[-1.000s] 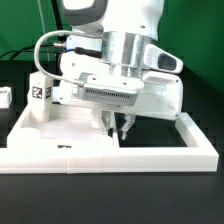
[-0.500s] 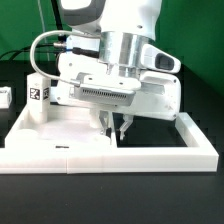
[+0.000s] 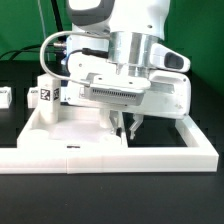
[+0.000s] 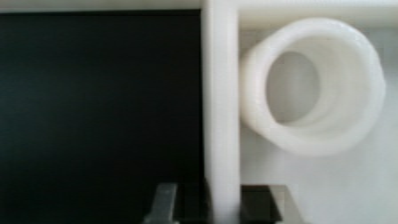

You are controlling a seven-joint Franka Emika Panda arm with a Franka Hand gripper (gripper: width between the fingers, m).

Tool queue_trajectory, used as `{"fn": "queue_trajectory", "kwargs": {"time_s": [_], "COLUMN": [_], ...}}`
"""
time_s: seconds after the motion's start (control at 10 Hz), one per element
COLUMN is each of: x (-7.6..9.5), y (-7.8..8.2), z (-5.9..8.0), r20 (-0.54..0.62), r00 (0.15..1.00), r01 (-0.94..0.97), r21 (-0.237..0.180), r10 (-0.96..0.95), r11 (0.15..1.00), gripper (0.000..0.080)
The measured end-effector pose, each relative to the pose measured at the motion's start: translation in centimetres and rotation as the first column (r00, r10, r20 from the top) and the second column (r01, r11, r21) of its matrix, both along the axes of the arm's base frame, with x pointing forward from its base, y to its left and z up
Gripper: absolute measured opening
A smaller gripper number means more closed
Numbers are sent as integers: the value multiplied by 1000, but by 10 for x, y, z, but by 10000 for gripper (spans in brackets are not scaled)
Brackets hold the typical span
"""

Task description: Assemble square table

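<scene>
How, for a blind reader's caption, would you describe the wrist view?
The tool pinches the thin rim of the white tabletop. Beside the rim on one side is a white ring; on the other, black table.

Your exterior view sits low and close, just above the desk. It faces the arm head-on, so the wrist fills the upper middle of the picture. Your wrist view is nearer still. It looks out past the fingers along the tabletop, whose rim runs straight away from the lens, with dark desk to one side. Both views share one small patch: the fingers and the stretch of tabletop rim right at them.
</scene>
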State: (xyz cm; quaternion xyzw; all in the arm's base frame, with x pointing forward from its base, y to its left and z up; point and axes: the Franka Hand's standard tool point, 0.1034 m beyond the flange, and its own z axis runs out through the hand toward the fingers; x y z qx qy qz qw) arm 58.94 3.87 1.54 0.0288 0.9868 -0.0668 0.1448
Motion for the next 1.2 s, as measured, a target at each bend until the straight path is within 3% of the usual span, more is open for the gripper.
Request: {"fn": "queue_trajectory", "kwargs": {"time_s": [1.2], "x": [-10], "y": [76], "z": [0], "r20": [3], "r00": [1000], "r01": [25], "r21": [75], "r10": [-25], "r11": [997], "gripper": [64]}}
